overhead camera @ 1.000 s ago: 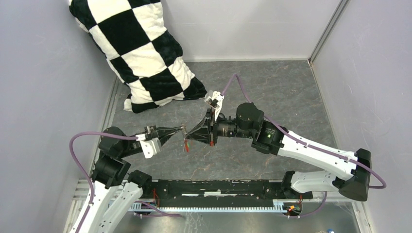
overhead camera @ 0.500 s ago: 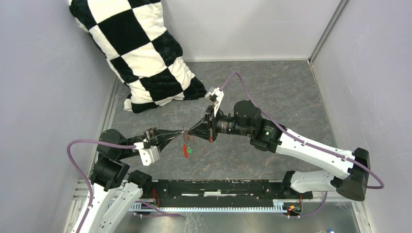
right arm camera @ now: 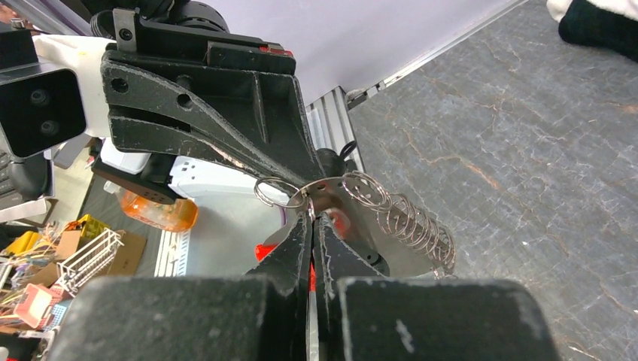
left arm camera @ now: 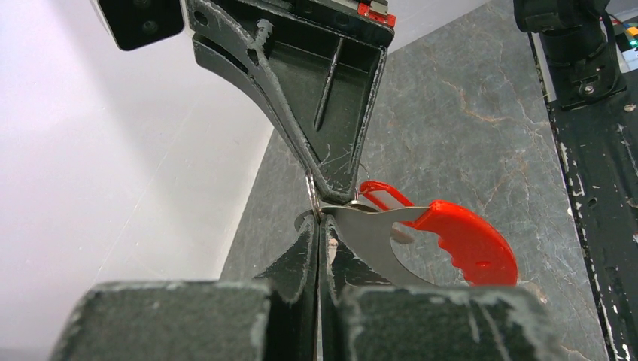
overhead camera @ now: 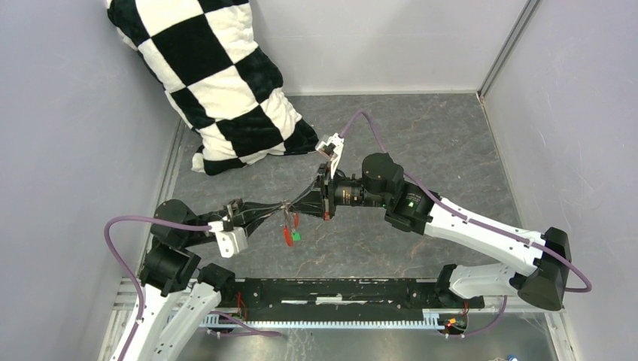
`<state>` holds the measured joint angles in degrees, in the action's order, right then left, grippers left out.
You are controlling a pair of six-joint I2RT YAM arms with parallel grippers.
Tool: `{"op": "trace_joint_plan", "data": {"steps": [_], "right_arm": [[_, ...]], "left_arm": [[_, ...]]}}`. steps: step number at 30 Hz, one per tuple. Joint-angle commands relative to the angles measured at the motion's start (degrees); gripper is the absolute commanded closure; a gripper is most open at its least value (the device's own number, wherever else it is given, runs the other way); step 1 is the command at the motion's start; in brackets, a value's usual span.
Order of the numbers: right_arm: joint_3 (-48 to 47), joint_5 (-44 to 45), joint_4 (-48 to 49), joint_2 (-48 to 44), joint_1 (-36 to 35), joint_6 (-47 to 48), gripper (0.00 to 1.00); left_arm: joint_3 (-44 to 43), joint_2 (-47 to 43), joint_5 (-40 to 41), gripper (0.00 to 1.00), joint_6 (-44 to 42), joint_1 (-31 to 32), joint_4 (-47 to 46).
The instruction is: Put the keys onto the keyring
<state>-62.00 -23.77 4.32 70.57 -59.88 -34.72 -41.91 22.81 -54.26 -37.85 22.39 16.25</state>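
Both end effectors meet in mid-air above the desk (overhead camera: 421, 143), tip to tip. The left end effector (left arm camera: 320, 223) has its fingers pressed together, and the flat silver part of the red-headed key sits at their tips, so it looks to be pinching the key itself. The right end effector (right arm camera: 311, 216) is also pressed together, apparently on the thin wire of the keyring. You cannot see exactly where its pads bite.

From the overhead view, the red tag (overhead camera: 287, 235) and the green tag (overhead camera: 296, 235) dangle just under the meeting point, so the ring is carried well clear of the desk. A silver coil (right arm camera: 410, 219) hangs beside the right fingers.

You appear to be mid-threading, and the key does not yet read as on the ring. Hold your left arm still as the anchor and let the right do the work in small rotations, feeding the wire through the key's eye rather than pushing straight at it. Watch the left wrist view, where the wire is clearest. Mind the coil and tags, which could snag. Loosen neither grip until the key hangs from the ring
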Motion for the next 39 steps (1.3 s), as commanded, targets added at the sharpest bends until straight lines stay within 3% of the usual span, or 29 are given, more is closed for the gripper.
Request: {"op": "trace_joint_plan", "data": {"steps": [1,30,39], "right_arm": [[0.6,-3.2,3.1,0.3,0.6,-2.4,1.00],[4.2,-11.3,13.9,-1.5,3.0,-6.9,1.00],[3.2,-11.4,12.2,-0.4,3.1,-6.4,1.00]], "left_arm": [[-1.2,-0.6,-1.0,0.98,-2.3,0.3,-1.3],[-1.8,-0.5,-2.1,0.98,0.1,0.3,0.0],[-1.9,-1.0,-1.8,0.98,0.3,0.2,0.0]]}}
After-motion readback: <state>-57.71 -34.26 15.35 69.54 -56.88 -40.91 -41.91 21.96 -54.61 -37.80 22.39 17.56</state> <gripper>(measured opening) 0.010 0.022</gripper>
